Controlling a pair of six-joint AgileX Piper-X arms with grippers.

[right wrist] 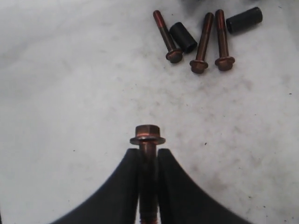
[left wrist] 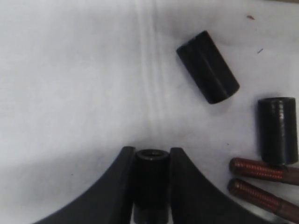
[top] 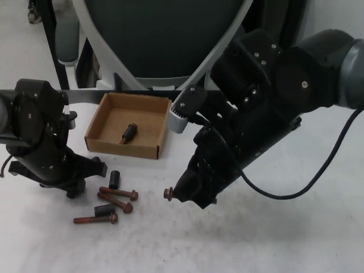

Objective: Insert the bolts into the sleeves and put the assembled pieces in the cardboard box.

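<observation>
in the high view the left arm (top: 40,136) covers its own fingers, and the right arm (top: 267,108) covers everything of its load except a bolt head poking out at the tip. in the left wrist view the picture edge cuts off the rear end of the held sleeve (left wrist: 150,184), and two loose bolts (top: 118,193) show there as threaded ends with their heads cut off. in the right wrist view the shank of the held bolt (right wrist: 147,140) runs back between the fingers, so its threaded end cannot be made out. the white bench (top: 273,239) lies bare all round the right arm's tip. the cardboard box (top: 98,138) sits toward the far edge, open at the top, with one assembled piece (top: 129,132) lying on its floor apart from the walls. three loose bolts and two loose sleeves (top: 114,179) lie together on the bench in front of the box's near wall, just beside the left arm's tip. the left gripper (left wrist: 151,158) is clamped on the held sleeve, whose open bore faces out level with the fingertips. the right gripper (right wrist: 148,156) is clamped on the held bolt's shank, the flanged head just past the fingertips and pointing toward the loose pile, with bare bench between them.
</observation>
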